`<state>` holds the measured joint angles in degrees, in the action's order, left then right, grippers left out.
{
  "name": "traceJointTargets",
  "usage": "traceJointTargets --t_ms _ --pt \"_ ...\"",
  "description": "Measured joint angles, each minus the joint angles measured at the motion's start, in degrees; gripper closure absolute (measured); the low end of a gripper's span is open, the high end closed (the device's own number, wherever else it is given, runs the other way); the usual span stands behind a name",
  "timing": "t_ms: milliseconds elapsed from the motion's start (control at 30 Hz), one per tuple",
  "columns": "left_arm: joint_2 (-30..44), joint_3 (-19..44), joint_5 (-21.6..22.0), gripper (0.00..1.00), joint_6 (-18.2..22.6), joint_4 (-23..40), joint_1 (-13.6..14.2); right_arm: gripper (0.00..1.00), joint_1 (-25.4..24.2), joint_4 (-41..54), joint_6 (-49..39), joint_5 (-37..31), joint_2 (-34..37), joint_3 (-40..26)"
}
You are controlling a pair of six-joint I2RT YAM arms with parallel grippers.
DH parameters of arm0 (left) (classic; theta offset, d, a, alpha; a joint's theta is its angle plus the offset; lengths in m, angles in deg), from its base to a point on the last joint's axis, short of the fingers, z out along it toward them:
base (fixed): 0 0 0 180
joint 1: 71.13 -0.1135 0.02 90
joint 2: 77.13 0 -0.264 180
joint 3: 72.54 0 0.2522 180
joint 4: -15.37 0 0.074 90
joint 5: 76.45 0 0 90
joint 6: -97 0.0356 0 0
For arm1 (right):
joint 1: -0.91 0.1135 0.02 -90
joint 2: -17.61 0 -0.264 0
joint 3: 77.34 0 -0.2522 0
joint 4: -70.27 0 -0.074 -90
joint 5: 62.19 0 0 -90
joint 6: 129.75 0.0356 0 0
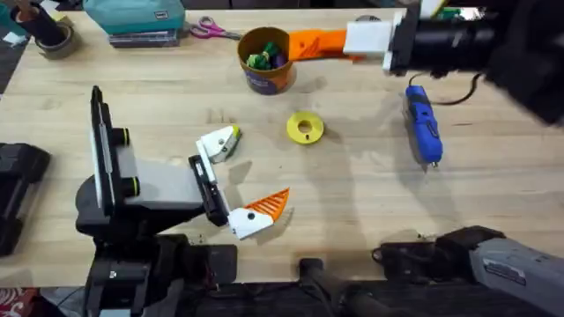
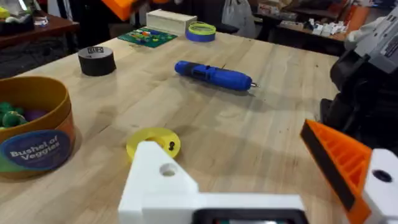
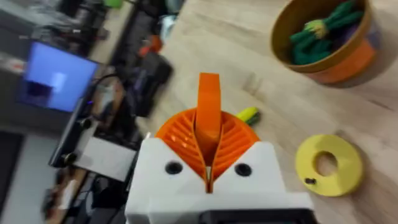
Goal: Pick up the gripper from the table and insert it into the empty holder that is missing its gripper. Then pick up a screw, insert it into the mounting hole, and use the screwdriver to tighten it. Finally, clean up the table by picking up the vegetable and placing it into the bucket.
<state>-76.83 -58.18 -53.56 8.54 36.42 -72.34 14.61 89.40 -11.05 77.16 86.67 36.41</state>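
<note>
My right gripper (image 1: 310, 44) reaches in over the far side of the table (image 1: 370, 185), beside the bucket (image 1: 264, 58). Its orange pads (image 3: 233, 140) are shut on the loose orange gripper (image 3: 209, 106), which sticks out past them. My left gripper (image 1: 242, 176) stands open near the front. One jaw is the bare white holder (image 1: 216, 143) (image 2: 163, 180); the other carries an orange tip (image 1: 269, 206) (image 2: 336, 155). The yellow-green vegetable (image 1: 234, 134) (image 3: 247, 115) lies by the holder. The blue screwdriver (image 1: 421, 123) (image 2: 214, 74) lies at the right.
A yellow disc (image 1: 305, 128) (image 3: 328, 163) with a small screw (image 3: 309, 181) on it lies mid-table. Pink-handled scissors (image 1: 210, 29), a teal box (image 1: 137, 16) and a tape roll (image 1: 55, 37) line the far edge. A black tape roll (image 2: 96, 61) lies beyond the bucket (image 2: 34, 130).
</note>
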Motion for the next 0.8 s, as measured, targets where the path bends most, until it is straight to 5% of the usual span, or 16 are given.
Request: traceJointTargets --t_ms 200,467,800 --pt "0.02 0.00 -0.07 0.015 0.00 0.02 0.00 0.993 -1.23 -26.76 13.78 9.65 0.00 14.60" --pt "0.01 0.00 -0.22 0.015 0.00 0.02 0.00 0.993 -1.23 -57.35 33.95 14.15 1.88 28.99" --pt "0.01 0.00 -0.24 0.015 0.00 0.02 0.00 0.993 0.21 -72.83 49.55 20.34 10.01 32.54"
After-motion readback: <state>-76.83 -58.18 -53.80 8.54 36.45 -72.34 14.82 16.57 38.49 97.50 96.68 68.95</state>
